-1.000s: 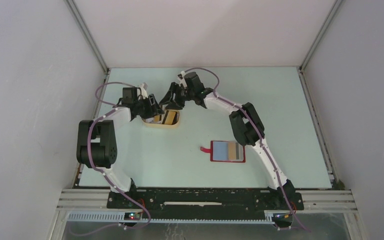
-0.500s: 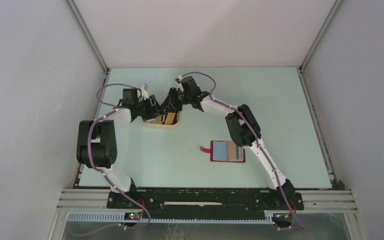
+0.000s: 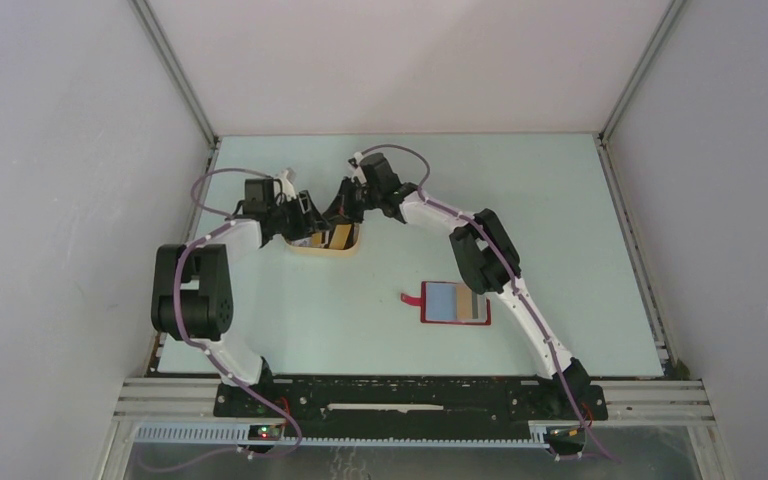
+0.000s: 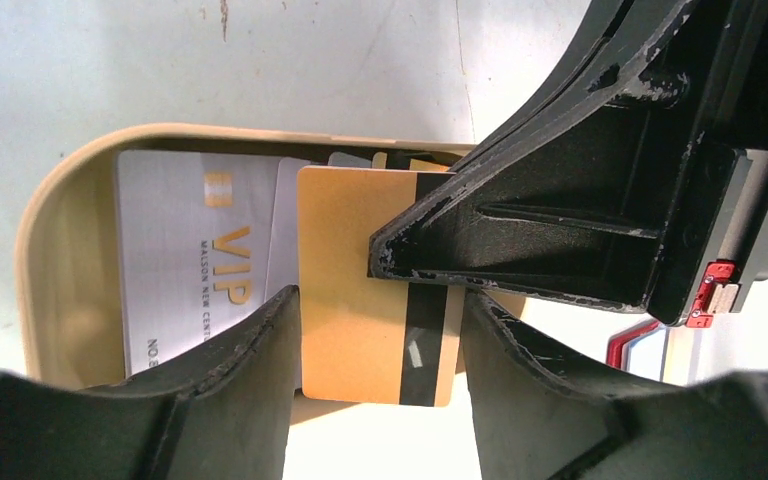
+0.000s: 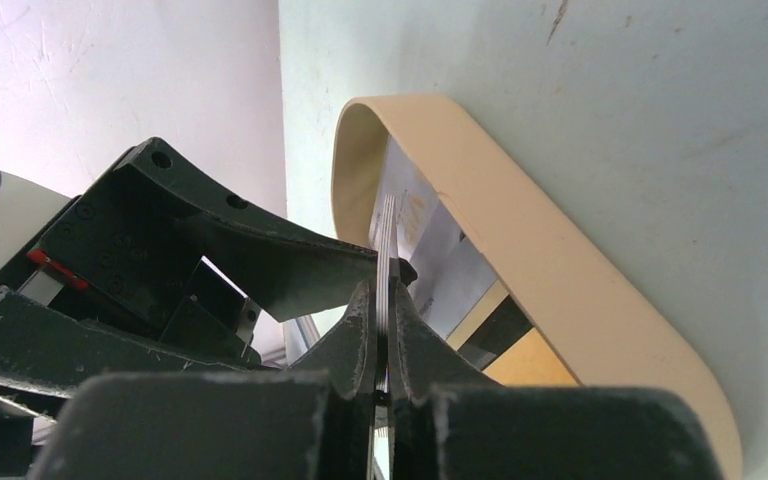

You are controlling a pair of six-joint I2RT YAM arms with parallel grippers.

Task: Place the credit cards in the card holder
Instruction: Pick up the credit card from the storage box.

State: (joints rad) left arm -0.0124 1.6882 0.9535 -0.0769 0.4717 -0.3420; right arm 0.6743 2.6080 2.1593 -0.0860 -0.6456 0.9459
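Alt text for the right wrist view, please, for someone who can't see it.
The right gripper's fingers are pinched shut on a thin card seen edge-on, over a tan oval dish. More cards lie in it, one pale with gold lettering, one orange with a dark stripe; the left gripper's black fingers crowd in from the left.
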